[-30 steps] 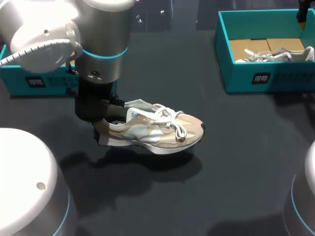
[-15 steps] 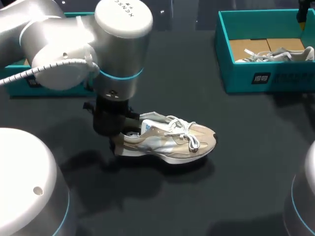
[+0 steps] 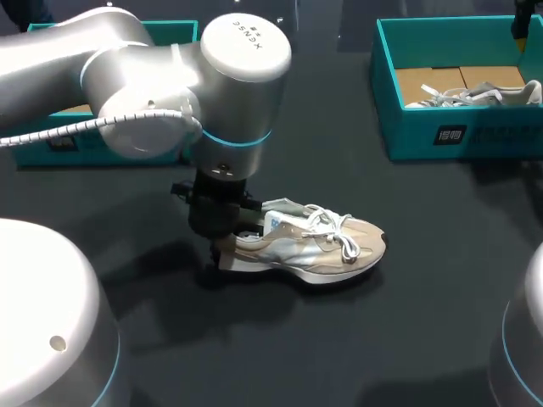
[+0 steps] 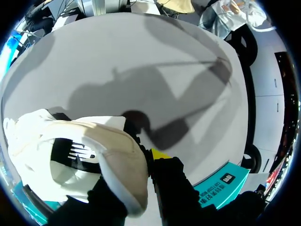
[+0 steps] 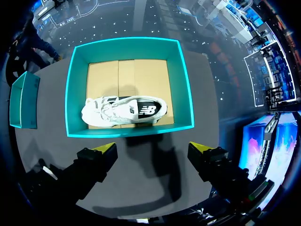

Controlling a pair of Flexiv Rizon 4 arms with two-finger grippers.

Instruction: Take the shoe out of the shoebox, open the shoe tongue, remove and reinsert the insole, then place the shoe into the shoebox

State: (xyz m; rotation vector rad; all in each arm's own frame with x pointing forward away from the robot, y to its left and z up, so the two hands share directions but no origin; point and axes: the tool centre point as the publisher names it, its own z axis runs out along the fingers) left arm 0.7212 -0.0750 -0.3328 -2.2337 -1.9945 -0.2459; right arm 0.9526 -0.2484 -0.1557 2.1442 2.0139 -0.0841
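Shoe (image 3: pixel 318 250) clenched at heel by left pincer (image 4: pixel 143 162), sole down above desk (image 3: pixel 407 322), being lowered, likely for tongue work; right pincer (image 5: pixel 153 149) splayed, free above shoebox (image 5: pixel 129 130).

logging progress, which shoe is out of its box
The beige shoe above the table, heel gripped by the left gripper; the white shoe lies inside the right-hand shoebox.
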